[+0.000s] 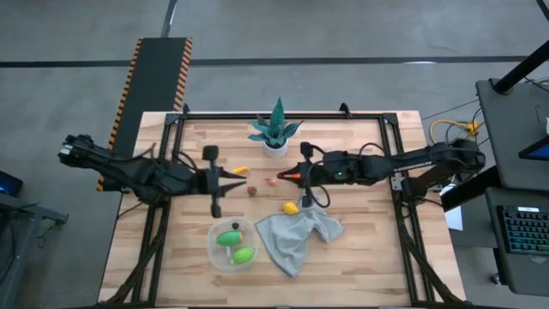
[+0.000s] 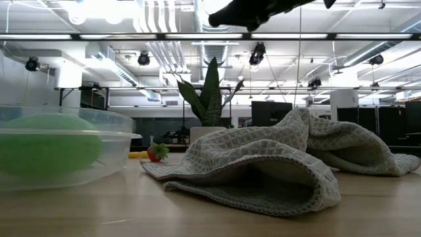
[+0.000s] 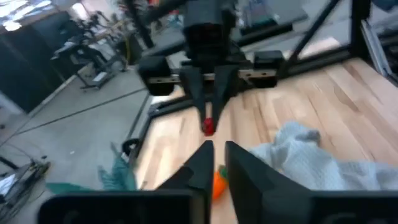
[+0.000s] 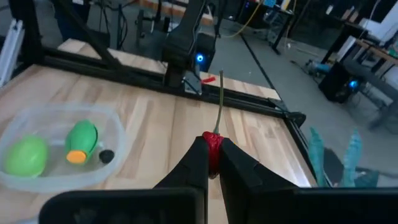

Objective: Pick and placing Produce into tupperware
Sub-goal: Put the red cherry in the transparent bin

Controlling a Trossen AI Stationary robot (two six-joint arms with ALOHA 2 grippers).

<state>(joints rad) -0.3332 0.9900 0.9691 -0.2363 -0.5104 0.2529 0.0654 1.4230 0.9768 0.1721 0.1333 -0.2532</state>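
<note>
High view puts the right pincer (image 1: pixel 289 175) over the middle of the tabletop (image 1: pixel 369 257), pointing at the left arm. Right wrist view shows it clamped together on a small red toy fruit (image 4: pixel 214 140), whose long thin stem runs straight forward from the tips, along the pincer's own line.

The clear tupperware (image 1: pixel 212 245) sits ahead of that pincer and off to one side, towards the tabletop's front edge, just beside the grey cloth (image 1: pixel 296 239). It already holds two green pieces (image 1: pixel 235 246). So the carry has to swing sideways and forward, not straight on.

The left pincer (image 1: pixel 246 180) faces the right one, with its tip just short of it. It lies somewhat nearer the tub. Its fingers (image 3: pixel 202 165) show a narrow gap with nothing between them.

Loose produce lies under and around both pincers:
- a yellow lemon-like piece (image 1: pixel 290 207)
- a strawberry (image 1: pixel 253 190)
- a yellow-orange piece (image 1: pixel 240 170)

I can read no brand, label or writing anywhere.
</note>
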